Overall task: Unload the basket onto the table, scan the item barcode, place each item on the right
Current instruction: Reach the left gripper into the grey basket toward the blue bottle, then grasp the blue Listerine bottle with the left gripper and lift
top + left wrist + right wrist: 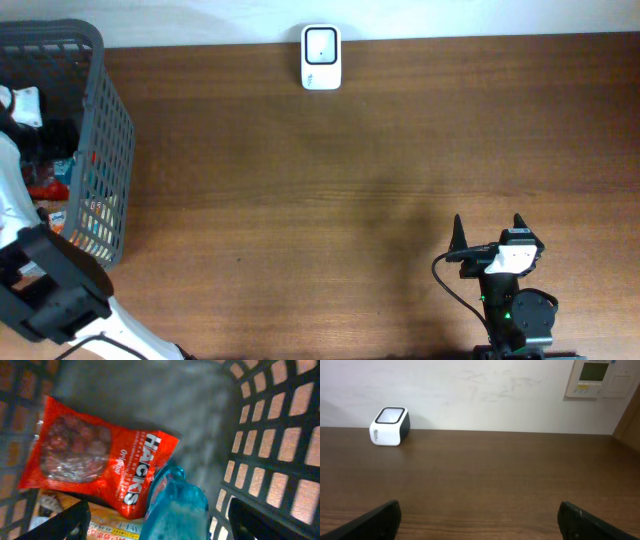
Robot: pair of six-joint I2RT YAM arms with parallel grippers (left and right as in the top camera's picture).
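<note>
Blue item, translucent and glossy, too close to the left wrist camera to tell exactly what it is, lies inside the grey basket at the left edge of the wooden table, which fills most of the overhead view. The basket's lattice walls close in around the left wrist camera. The left arm reaches up from the near left corner into the basket, and the left gripper hangs over the contents with its fingers apart, one on each side of the blue item with a gap showing on both sides. Behind the blue item a red snack bag with white lettering lies tilted on the basket floor, and a yellowish packet peeks out from under the bag's lower edge. The right gripper rests near the front right of the table, well apart from the basket, its fingers spread wide and holding nothing. A small white barcode scanner stands at the far edge of the table against the wall
</note>
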